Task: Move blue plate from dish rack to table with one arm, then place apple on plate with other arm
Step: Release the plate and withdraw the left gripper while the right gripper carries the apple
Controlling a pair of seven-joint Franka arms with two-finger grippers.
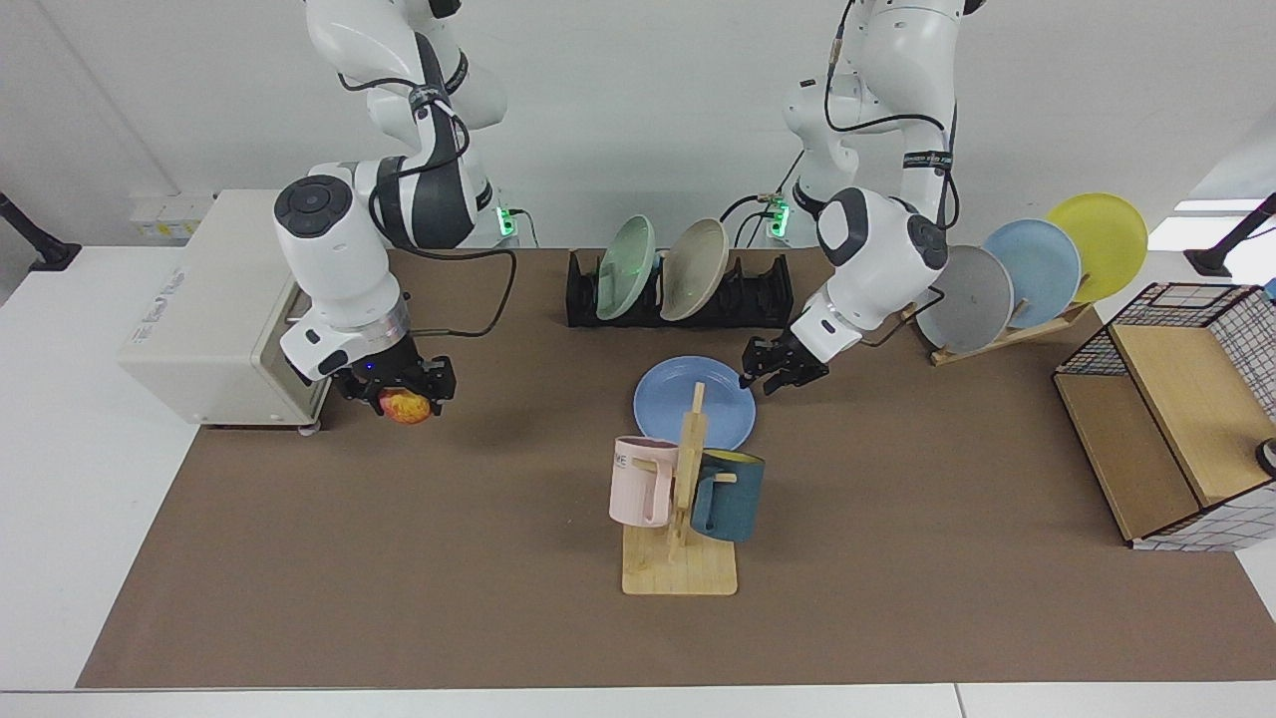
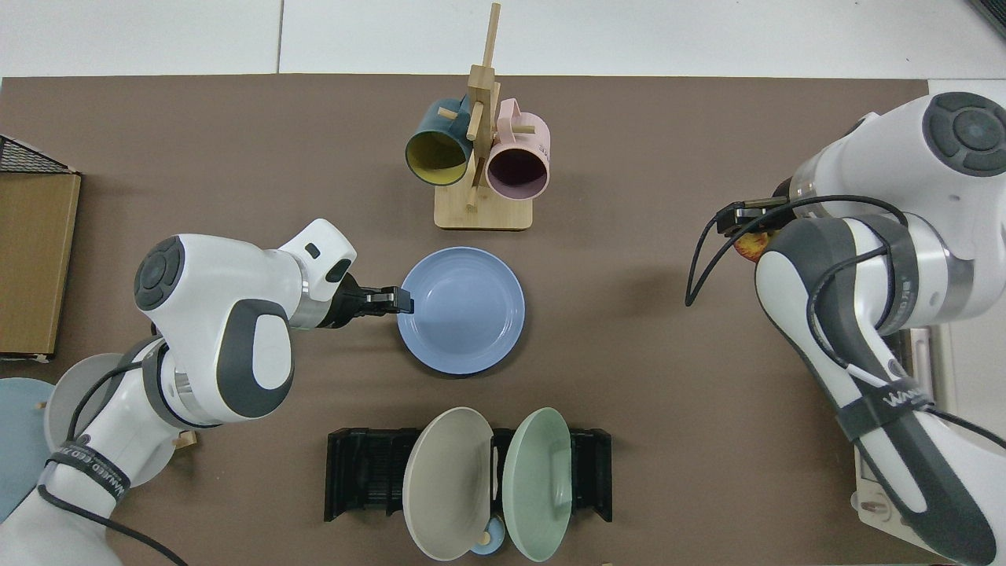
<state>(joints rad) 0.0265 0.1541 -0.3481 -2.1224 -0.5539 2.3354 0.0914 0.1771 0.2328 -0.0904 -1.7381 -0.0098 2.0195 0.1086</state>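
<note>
The blue plate (image 1: 695,402) (image 2: 460,310) lies level, low over or on the brown mat of the table (image 1: 399,558), in front of the black dish rack (image 1: 758,294) (image 2: 361,479). My left gripper (image 1: 756,377) (image 2: 399,299) reaches in from the facing view's right and is opening at the plate's rim. At the facing view's left, my right gripper (image 1: 404,399) hangs a little above the mat, shut on the red-yellow apple (image 1: 404,407). In the top view the apple (image 2: 747,248) is mostly hidden under the arm.
A green and a beige plate stand in the dish rack. A wooden mug tree (image 1: 680,558) with a pink and a teal mug stands just in front of the blue plate. A slanted stand (image 1: 1007,334) holds grey, sky-blue and yellow plates. A wire basket (image 1: 1186,399) stands far right, a white appliance (image 1: 199,319) far left.
</note>
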